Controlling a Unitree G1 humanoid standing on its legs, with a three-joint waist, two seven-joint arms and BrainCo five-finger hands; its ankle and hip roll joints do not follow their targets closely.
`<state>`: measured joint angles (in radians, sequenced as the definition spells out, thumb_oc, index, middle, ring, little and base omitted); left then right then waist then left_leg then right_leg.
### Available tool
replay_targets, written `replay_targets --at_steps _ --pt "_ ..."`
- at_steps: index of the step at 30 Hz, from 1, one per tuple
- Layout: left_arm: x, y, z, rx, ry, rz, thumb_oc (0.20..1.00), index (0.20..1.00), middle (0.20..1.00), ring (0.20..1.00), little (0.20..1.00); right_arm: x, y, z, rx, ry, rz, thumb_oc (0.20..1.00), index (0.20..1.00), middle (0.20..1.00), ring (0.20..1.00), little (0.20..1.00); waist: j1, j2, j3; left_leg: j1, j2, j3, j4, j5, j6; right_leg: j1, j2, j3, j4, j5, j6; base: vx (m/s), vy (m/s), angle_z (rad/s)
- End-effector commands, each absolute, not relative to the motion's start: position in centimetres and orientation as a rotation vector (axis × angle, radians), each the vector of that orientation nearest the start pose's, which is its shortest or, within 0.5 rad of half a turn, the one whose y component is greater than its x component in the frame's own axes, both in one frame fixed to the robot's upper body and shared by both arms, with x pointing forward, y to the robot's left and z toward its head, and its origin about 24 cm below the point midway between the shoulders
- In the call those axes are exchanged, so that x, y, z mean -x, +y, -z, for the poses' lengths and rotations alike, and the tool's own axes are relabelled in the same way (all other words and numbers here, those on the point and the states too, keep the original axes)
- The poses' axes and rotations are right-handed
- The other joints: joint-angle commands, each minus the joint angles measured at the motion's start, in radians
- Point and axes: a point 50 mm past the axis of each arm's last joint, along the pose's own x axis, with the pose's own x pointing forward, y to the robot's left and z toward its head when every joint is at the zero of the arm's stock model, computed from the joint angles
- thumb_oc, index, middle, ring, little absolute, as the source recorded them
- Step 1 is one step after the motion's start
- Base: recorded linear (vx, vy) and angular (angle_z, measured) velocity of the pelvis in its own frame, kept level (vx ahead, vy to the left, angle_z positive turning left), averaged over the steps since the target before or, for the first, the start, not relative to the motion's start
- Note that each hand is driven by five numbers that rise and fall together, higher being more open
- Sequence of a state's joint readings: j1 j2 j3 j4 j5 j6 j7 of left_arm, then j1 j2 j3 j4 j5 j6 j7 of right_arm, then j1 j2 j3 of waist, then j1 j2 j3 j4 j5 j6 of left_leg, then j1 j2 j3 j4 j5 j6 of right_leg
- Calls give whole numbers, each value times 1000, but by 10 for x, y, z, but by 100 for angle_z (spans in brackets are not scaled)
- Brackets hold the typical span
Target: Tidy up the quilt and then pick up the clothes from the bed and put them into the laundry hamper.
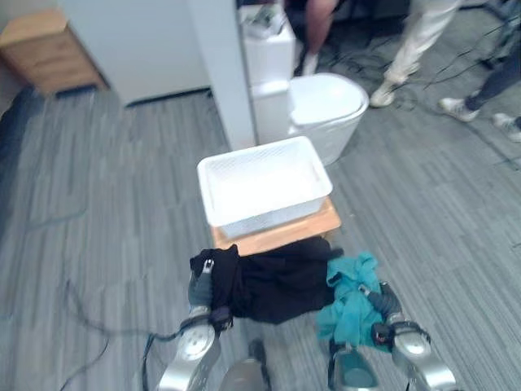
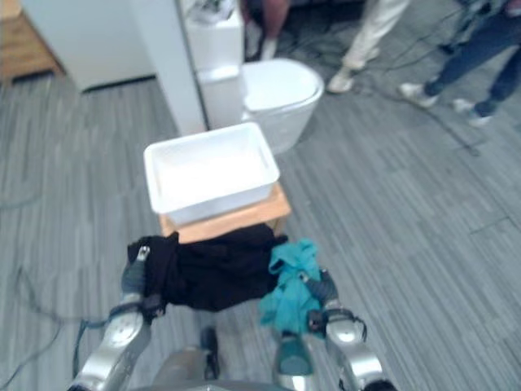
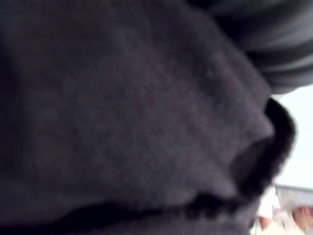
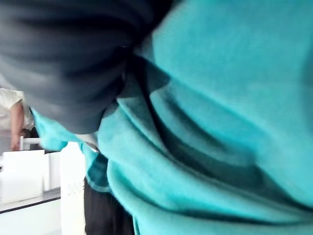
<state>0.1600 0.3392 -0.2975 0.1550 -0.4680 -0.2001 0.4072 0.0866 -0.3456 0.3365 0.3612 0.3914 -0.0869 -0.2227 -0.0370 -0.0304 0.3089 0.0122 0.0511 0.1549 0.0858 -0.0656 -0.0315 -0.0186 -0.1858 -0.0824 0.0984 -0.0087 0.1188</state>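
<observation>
**Clothes in hand, hamper just ahead, drop pending**

Black garment (image 1: pixel 273 285) and teal garment (image 1: pixel 352 305) are both off the bed, carried side by side in front of the robot, touching at the middle. Left hand (image 1: pixel 201 289) is buried in the black cloth, right hand (image 1: pixel 384 303) in the teal; fingers are covered by fabric in the wrist views too, so can't tell how either grips.

White laundry hamper (image 1: pixel 214 205) sits on a small wooden stand (image 1: pixel 281 235), just beyond the clothes and looks empty.

Judgement: pickup done, approach nearly done. Left: lift over the near rim, release both pieces. Quilt state not checkable here.

Bystanders' legs (image 1: pixel 415 41) beyond a white toilet (image 1: pixel 326 110).
</observation>
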Motion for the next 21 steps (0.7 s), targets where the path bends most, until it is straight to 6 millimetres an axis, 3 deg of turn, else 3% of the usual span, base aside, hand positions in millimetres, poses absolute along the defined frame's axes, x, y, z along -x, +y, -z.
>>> replay_targets --at_steps 1,5,10,15,17,18,19,21 --pt "-197 205 6 101 151 -369 200 200 200 200 200 -213 -179 42 96 350 27 200 200 200 200 200 29 3 -35 -3 75 -49 -53 75 -74 41 53 -15 -26 -1 11 147 134 9" --pt "-192 219 6 56 147 -433 200 200 200 200 200 -207 -179 46 91 379 33 200 200 200 200 200 46 -12 -32 8 54 -65 -72 68 -61 38 51 -12 -23 0 23 79 59 4" --pt "-201 237 -16 -32 40 -509 200 200 200 200 200 -203 -183 49 68 391 54 200 200 200 200 200 60 -22 2 9 43 -52 -92 67 -46 19 45 -32 -29 17 35 25 52 15" --pt "-223 259 -75 -166 -223 -577 200 200 200 200 200 -196 -186 53 85 419 21 200 200 200 200 200 48 -12 31 3 32 -54 -116 78 -35 -1 46 -20 -28 19 37 35 61 -2" --pt "-229 267 -106 -230 -339 -577 200 200 200 200 200 -191 -187 55 92 433 3 200 200 200 200 200 37 -10 36 2 32 -47 -125 83 -34 -6 46 -16 -32 19 38 30 46 -2" --pt "-234 272 -138 -307 -470 -574 200 200 200 200 200 -188 -190 56 104 446 -15 200 200 200 200 200 23 -5 40 1 31 -39 -133 88 -34 -12 46 -14 -34 18 38 22 43 -3" --pt "-235 272 -146 -319 -499 -571 200 200 200 200 200 -187 -190 57 105 450 -19 200 200 200 200 200 21 -4 41 1 31 -38 -135 89 -34 -12 46 -14 -33 18 38 29 42 2" --pt "-242 274 -183 -400 -631 -570 200 200 200 200 200 -184 -194 59 120 464 -38 200 200 200 200 200 2 6 41 5 28 -36 -141 91 -33 -13 45 -6 -31 14 39 44 43 3"
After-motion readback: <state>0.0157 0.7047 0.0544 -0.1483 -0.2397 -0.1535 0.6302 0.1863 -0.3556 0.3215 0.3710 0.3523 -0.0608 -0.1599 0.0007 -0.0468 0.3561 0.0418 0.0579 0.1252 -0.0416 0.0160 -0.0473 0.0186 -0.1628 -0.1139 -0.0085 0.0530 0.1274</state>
